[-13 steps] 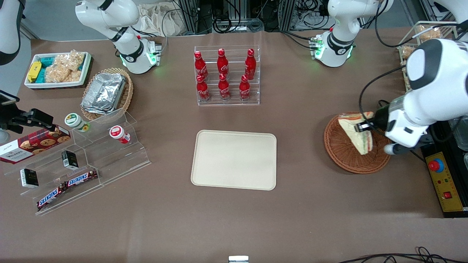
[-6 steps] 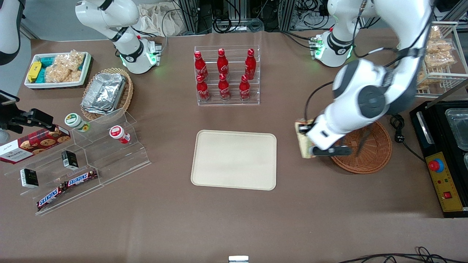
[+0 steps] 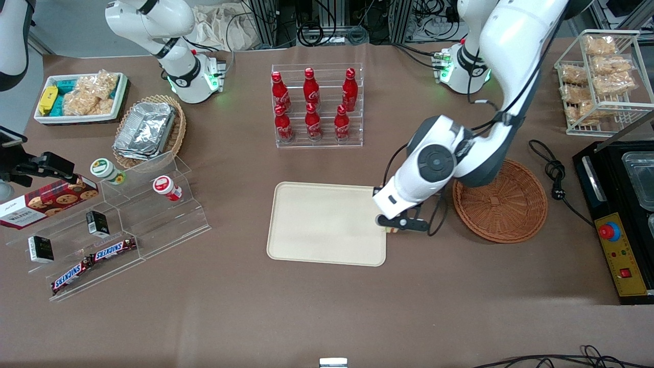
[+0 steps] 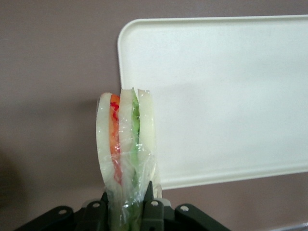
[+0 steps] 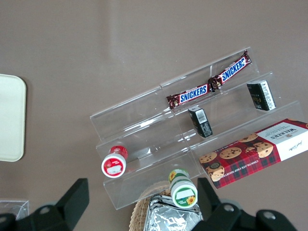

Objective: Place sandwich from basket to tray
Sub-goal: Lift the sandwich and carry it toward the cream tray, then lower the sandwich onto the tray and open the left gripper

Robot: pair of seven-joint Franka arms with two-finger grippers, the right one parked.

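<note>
In the left wrist view my gripper [image 4: 127, 191] is shut on the sandwich [image 4: 126, 139], a wrapped wedge with pale bread and red, orange and green layers, held on edge above the table. It hangs just off a corner of the cream tray [image 4: 216, 96]. In the front view the gripper [image 3: 396, 225] is at the tray's [image 3: 327, 222] short edge nearest the basket [image 3: 500, 202]. The arm hides most of the sandwich there; only a sliver [image 3: 392, 231] shows. The reddish-brown basket holds nothing.
An acrylic rack of red bottles [image 3: 317, 107] stands farther from the camera than the tray. Toward the parked arm's end are a stepped acrylic shelf of snacks [image 3: 117, 220], a tan basket of foil containers [image 3: 148, 130] and a white bin [image 3: 79, 97]. A wire snack rack [image 3: 603, 76] and a black appliance [image 3: 623, 214] stand near the basket.
The gripper lifted the sandwich out of the basket and carried it across the table to the tray's nearest edge. The basket now sits fully uncovered and empty.
</note>
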